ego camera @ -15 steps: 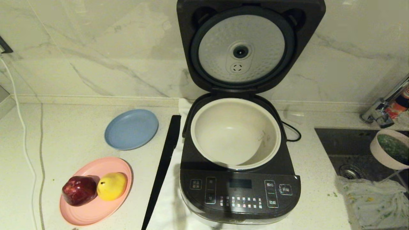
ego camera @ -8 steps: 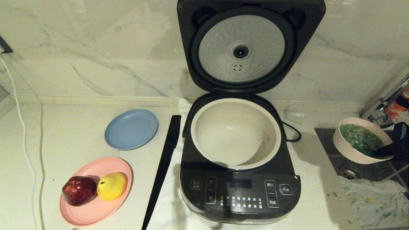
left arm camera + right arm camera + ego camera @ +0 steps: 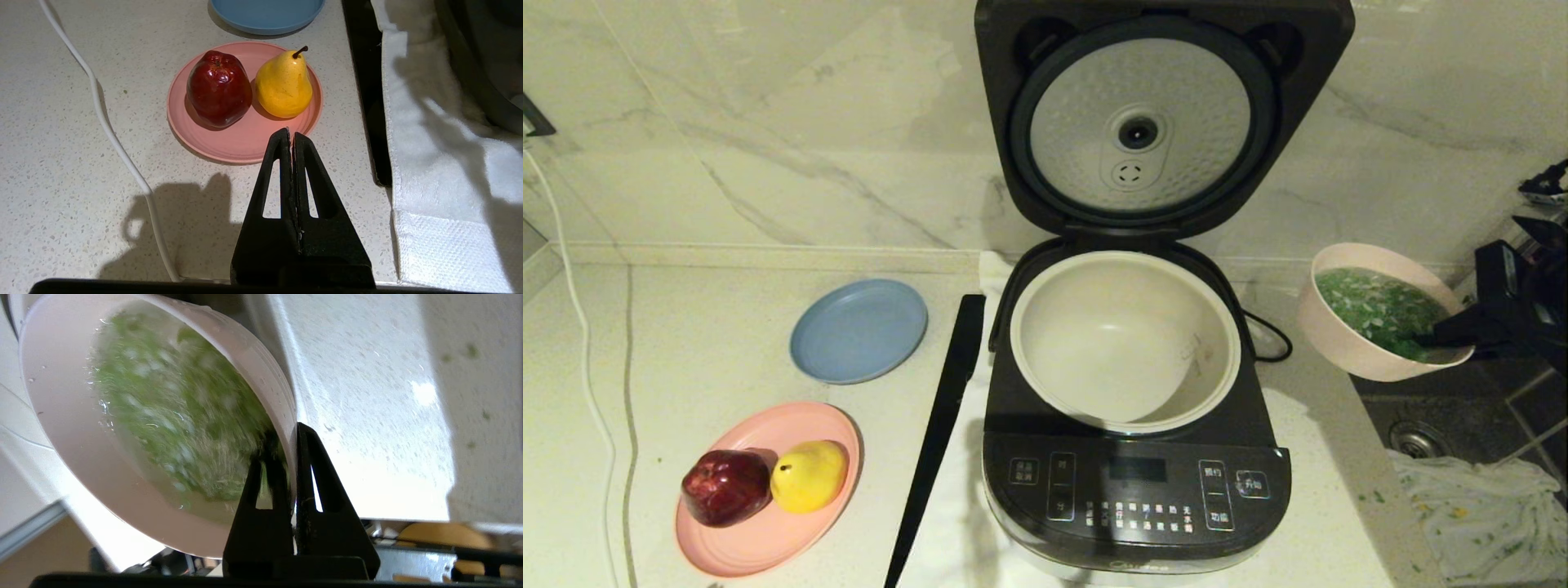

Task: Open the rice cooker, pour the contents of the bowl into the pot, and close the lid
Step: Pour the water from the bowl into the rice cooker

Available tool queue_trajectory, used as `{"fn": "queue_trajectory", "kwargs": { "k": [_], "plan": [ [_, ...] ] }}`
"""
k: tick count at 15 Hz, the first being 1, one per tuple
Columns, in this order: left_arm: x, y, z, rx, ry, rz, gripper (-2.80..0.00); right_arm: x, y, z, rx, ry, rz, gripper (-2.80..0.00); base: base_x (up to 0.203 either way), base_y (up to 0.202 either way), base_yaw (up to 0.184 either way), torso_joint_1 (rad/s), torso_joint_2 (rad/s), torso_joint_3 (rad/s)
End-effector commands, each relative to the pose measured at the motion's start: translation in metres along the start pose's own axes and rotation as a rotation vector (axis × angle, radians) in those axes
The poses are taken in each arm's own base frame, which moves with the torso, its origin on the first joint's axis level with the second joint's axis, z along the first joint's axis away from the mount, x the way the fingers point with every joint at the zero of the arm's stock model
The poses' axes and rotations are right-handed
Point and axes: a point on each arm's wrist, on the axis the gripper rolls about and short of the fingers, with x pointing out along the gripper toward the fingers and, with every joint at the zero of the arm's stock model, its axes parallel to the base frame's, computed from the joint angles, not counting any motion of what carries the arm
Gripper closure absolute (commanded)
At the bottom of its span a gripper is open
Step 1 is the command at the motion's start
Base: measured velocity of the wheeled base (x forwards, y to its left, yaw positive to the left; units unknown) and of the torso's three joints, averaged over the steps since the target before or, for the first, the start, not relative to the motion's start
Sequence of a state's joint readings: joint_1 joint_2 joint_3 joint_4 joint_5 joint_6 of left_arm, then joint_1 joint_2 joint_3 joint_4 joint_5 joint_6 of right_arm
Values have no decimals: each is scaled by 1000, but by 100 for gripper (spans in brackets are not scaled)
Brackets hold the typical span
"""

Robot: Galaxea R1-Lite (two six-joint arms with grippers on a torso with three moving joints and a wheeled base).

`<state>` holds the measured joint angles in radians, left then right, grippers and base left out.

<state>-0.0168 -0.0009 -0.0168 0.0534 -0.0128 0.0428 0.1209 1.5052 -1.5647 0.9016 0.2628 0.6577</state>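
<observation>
The dark rice cooker [image 3: 1135,490] stands at the middle with its lid [image 3: 1139,122] swung up against the wall, dimpled silver underside showing. Its cream-white pot [image 3: 1123,339] is bare inside. My right gripper [image 3: 1437,333] [image 3: 289,433] is shut on the rim of the pale pink bowl [image 3: 1347,347] [image 3: 61,416], held in the air to the right of the cooker, one finger inside and one outside. Green chopped contents [image 3: 1380,306] [image 3: 171,412] float in water in the bowl. My left gripper [image 3: 291,136] is shut on nothing, low above the counter near the pink plate.
A pink plate [image 3: 768,539] with a red apple [image 3: 725,487] and yellow pear [image 3: 809,475] lies front left, a blue plate [image 3: 859,330] behind it. A black strip [image 3: 939,433] lies beside the cooker. A sink [image 3: 1462,408], cloth [image 3: 1478,514] and white cable [image 3: 118,143] flank the counter.
My right gripper has carried the bowl up and to the left, from over the sink toward the cooker. The left arm and the cooker have not moved.
</observation>
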Motion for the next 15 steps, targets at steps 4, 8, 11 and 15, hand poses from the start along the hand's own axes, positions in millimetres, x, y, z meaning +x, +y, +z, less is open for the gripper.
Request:
{"fn": "queue_trajectory", "kwargs": {
  "k": [4, 8, 11, 15],
  "plan": [
    [0, 0, 0, 0, 0, 0, 0, 17, 56, -9, -112, -12, 17, 0, 0, 0, 0, 0, 0, 0],
    [0, 0, 0, 0, 0, 0, 0, 36, 88, -21, -163, -6, 18, 0, 0, 0, 0, 0, 0, 0],
    [0, 0, 0, 0, 0, -1, 0, 50, 106, -28, -202, -9, 12, 0, 0, 0, 0, 0, 0, 0],
    [0, 0, 0, 0, 0, 0, 0, 74, 124, -32, -229, -2, 39, 0, 0, 0, 0, 0, 0, 0]
  ]
}}
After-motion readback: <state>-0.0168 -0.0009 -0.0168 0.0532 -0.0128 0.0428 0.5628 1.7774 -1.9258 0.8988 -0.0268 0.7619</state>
